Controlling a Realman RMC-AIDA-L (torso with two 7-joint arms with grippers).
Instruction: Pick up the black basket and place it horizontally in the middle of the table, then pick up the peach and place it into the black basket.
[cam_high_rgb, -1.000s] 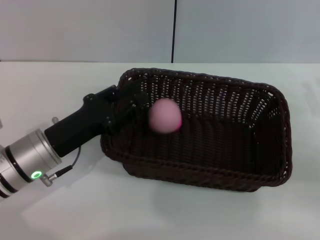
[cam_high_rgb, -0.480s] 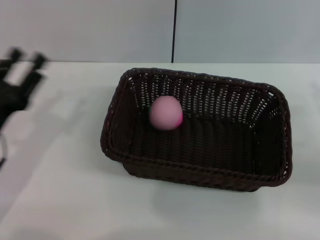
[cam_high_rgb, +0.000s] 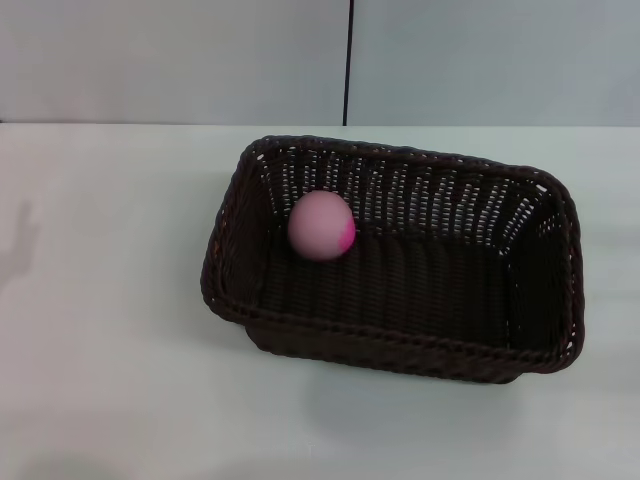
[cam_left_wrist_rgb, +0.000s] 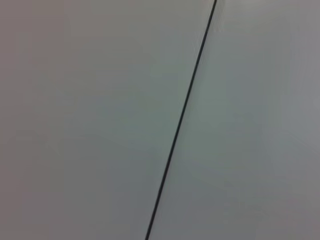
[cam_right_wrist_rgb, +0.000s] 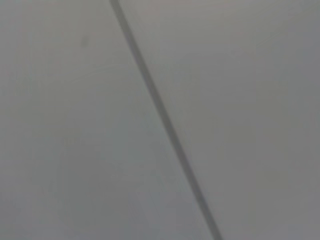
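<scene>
Resting inside the basket (cam_high_rgb: 400, 270) now, near its far-left corner, the peach (cam_high_rgb: 321, 226) sits on the woven floor with its magenta patch turned right. Gone from the head view: the left pincer, which a second ago reached over the basket's left rim and half a second ago blurred off at the left edge. Right pincer likewise out of sight, so neither's grip can be told. Basket unmoved, lying lengthwise across the middle of the white tabletop (cam_high_rgb: 110, 350), slightly skewed. Faint shadow on the tabletop at far left. Behind, a pale grey wall (cam_high_rgb: 180, 60) split by a thin dark vertical seam (cam_high_rgb: 349, 60); both wrist views show only that wall (cam_left_wrist_rgb: 90, 120) and seam (cam_left_wrist_rgb: 182, 120).
</scene>
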